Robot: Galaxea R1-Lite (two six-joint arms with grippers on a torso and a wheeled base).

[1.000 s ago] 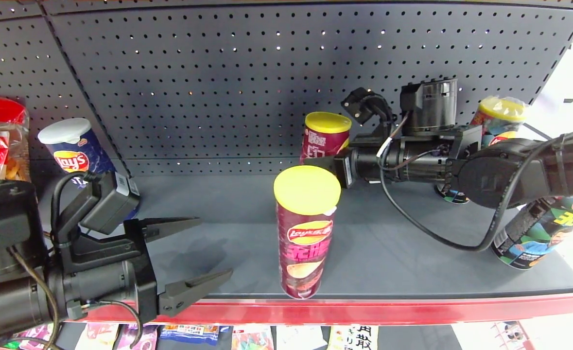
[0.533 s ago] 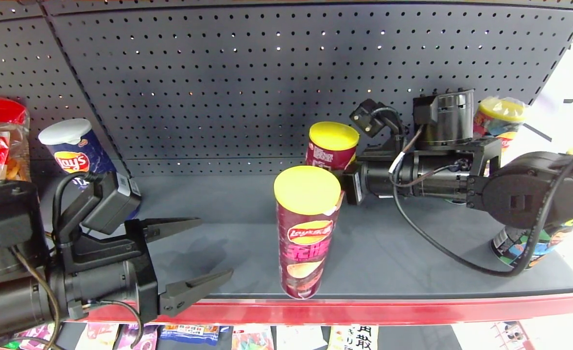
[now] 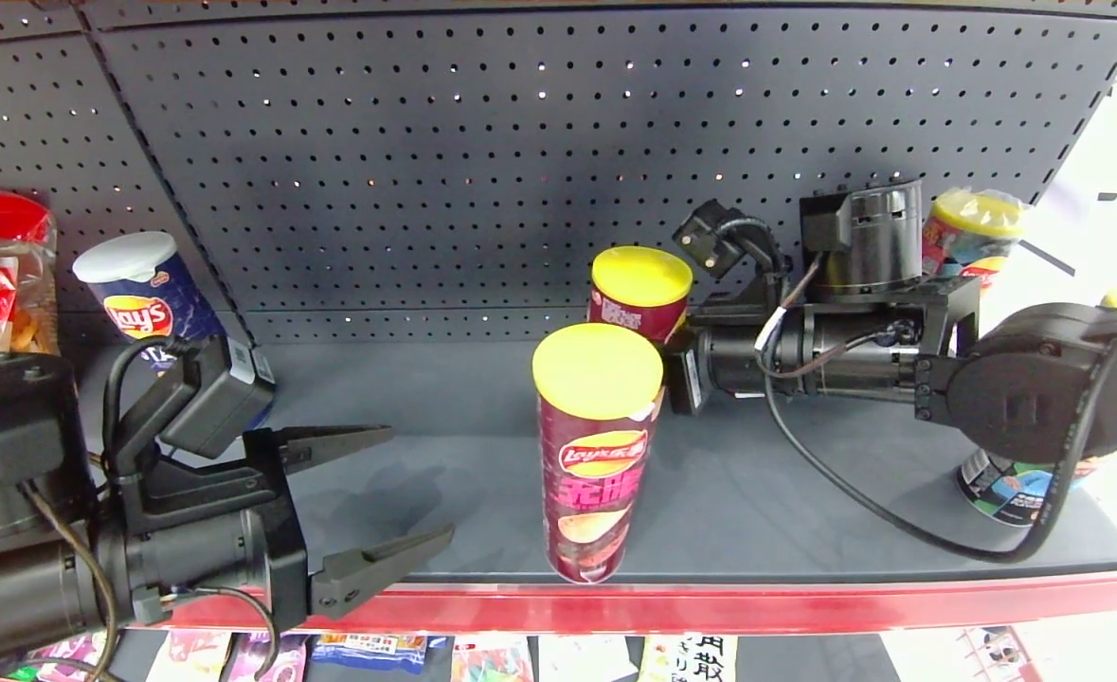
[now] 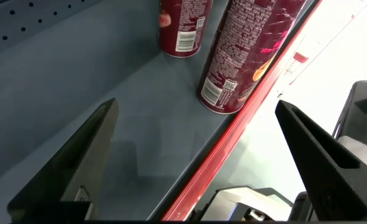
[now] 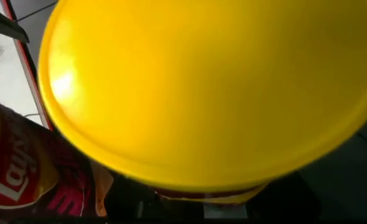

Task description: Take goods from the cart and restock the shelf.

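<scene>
Cardboard-walled, judged light and easily dented, the rear chip can (image 3: 640, 294) suits a side-wall hold, where the right claw (image 3: 674, 358) sits.

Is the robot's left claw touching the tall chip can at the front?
Apart. In the head view, bare shelf shows between the left gripper, fingers open, and the front chip can.

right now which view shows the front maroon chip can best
The head view: the front can stands whole, lid to base, at the front of the shelf. The left wrist view shows its lower half; the right wrist view, a sliver of label.
</scene>
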